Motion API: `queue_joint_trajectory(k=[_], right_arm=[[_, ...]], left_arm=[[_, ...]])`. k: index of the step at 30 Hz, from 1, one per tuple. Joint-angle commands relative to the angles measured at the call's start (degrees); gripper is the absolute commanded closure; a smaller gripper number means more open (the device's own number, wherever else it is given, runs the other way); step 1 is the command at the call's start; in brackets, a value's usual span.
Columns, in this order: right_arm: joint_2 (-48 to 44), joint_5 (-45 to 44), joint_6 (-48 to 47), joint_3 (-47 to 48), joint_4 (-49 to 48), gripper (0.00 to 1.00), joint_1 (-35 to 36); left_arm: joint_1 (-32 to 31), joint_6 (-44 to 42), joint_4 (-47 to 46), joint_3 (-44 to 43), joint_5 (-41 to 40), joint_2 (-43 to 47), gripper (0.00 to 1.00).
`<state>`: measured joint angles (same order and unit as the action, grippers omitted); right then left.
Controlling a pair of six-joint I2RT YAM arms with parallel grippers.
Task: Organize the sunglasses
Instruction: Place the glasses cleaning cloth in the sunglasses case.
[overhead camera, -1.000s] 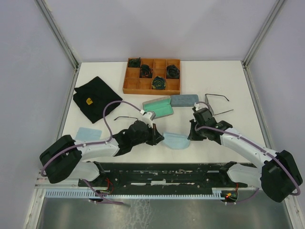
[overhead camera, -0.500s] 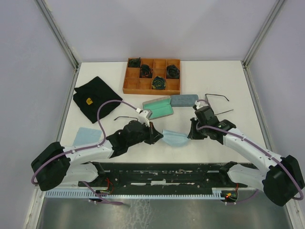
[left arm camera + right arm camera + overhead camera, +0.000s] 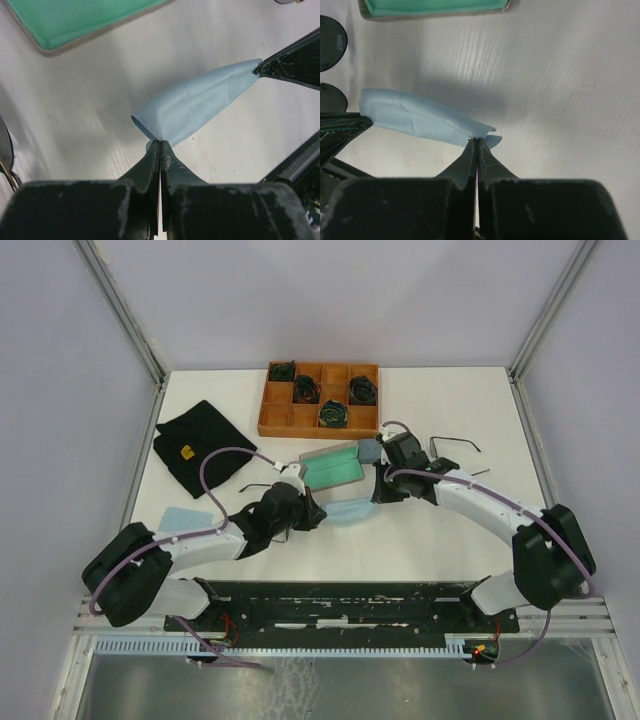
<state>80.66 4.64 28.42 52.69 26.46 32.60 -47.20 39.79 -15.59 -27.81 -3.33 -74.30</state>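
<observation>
Left pincer (image 3: 160,146) and right pincer (image 3: 476,141) each clamped on opposite ends of a blue cloth (image 3: 350,512). Sunglasses (image 3: 450,440) lie on the table (image 3: 450,540), far right; second pair (image 3: 256,486) beside left arm. I judge them light, springy, easily bent: grip bridge, not lenses.

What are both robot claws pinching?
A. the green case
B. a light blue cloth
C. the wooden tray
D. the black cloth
B: the left claw and the right claw each pinch one end of the light blue cloth, which hangs between them.
</observation>
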Motion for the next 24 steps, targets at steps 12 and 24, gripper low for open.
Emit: queue_joint_trajectory(k=[12, 24], right_arm=[[21.81, -4.29, -8.75, 20.89, -6.02, 1.00, -0.54], [25.18, -4.39, -9.58, 24.72, -7.09, 1.00, -2.38]], left_arm=[[8.76, -7.98, -8.86, -11.63, -2.81, -14.98, 0.97], [11.49, -10.12, -12.14, -11.76, -1.51, -15.86, 0.97]])
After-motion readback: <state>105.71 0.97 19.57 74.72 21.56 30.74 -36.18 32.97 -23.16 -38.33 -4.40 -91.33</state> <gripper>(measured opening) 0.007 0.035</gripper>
